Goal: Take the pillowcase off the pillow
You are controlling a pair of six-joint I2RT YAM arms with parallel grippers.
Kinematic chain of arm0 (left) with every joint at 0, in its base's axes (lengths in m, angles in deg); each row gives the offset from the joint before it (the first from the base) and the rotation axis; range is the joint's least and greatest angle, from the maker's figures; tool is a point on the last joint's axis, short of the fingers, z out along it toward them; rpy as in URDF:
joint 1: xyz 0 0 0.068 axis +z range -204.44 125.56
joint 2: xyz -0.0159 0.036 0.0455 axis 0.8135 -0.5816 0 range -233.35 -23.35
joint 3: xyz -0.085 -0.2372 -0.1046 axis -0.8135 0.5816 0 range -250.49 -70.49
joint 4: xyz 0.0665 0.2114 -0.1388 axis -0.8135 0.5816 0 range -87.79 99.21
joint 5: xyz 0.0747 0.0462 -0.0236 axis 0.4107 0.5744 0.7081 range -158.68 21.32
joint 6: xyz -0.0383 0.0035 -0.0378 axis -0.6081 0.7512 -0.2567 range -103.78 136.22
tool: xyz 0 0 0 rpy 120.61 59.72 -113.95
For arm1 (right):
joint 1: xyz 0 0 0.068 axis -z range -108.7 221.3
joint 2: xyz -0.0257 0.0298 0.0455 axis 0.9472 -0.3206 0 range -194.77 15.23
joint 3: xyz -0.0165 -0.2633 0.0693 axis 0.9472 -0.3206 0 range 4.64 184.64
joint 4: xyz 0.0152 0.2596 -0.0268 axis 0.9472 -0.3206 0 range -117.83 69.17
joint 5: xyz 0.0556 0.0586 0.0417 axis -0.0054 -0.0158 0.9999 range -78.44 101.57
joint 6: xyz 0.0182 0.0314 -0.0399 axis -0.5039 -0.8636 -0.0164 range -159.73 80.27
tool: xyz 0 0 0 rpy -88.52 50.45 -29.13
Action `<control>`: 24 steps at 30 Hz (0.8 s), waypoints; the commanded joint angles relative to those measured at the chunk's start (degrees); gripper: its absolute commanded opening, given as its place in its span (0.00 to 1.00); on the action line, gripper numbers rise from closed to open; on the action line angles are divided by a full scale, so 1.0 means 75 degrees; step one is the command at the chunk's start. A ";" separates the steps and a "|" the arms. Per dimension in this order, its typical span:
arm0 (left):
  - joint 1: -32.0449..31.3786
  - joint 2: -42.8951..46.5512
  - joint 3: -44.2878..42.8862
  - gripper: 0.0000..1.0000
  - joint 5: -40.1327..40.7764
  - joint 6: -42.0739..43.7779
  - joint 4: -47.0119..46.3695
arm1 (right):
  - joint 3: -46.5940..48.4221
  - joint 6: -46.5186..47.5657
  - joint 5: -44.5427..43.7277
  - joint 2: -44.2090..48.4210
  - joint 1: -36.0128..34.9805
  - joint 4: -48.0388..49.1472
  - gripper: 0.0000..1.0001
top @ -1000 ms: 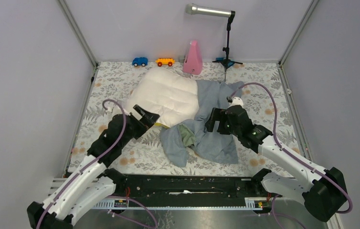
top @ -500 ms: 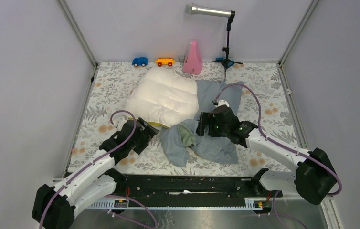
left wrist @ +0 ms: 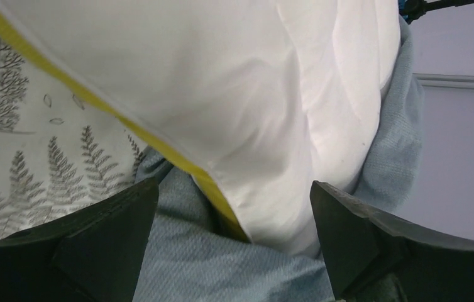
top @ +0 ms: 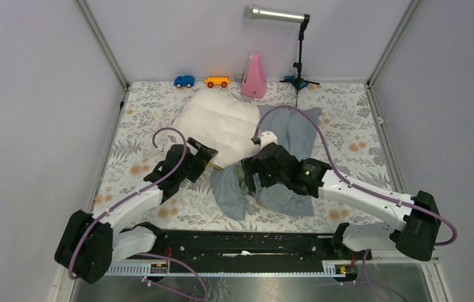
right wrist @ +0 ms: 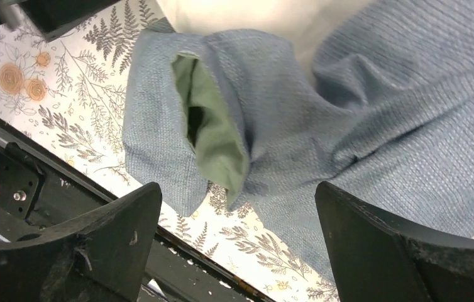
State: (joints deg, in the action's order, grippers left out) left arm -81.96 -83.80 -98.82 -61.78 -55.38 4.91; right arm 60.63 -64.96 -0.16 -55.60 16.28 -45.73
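Both arms have just closed in, spread empty left fingers [left wrist: 102, 242] at the pillow [top: 219, 123] near corner, spread empty right fingers [right wrist: 373, 251] over the pillowcase [top: 228, 189] mouth just right of it, so a final separating pull seems next.

Blue-grey pillowcase [top: 288, 160], cream yellow-piped pillow [top: 219, 126]

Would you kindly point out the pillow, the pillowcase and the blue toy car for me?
pillow [top: 215, 123]: top view, its quilted middle.
pillowcase [right wrist: 347, 113]: right wrist view, the creased blue fabric.
blue toy car [top: 184, 81]: top view, its body.
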 commanded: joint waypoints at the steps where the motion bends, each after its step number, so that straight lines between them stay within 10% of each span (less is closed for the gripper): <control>1: 0.0167 -0.0782 -0.0217 0.99 -0.0551 0.0120 -0.1698 | 0.0456 0.0517 -0.0856 -0.0650 -0.0325 -0.0626 0.99; 6: 0.0436 -0.1445 -0.0386 0.99 -0.0531 0.0301 -0.1987 | 0.0539 0.0636 -0.0796 -0.1388 -0.0363 -0.0491 0.81; 13: 0.0882 -0.2233 -0.0454 0.96 -0.0812 0.0371 -0.2540 | -0.0035 0.0732 -0.0540 -0.0895 -0.0363 0.0013 0.22; 15: 0.0935 -0.2330 -0.0491 0.80 -0.0857 0.0462 -0.2767 | -0.0285 0.0670 -0.0632 -0.0553 -0.0363 0.0093 0.00; 20: 0.1353 -0.2215 -0.0736 0.13 -0.0580 0.0771 -0.2288 | -0.1006 0.0385 -0.1094 0.0620 -0.0363 0.0246 0.00; 24: 0.2135 -0.1883 -0.0817 0.00 -0.0320 0.0893 -0.1666 | -0.1211 -0.0114 -0.2496 0.1404 -0.0265 -0.0311 0.00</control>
State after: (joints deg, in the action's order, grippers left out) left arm -72.06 -101.26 -102.56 -69.50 -51.05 -9.40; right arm 52.35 -61.79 -7.35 -50.18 13.81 -44.86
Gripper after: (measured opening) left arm 0.048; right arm 0.022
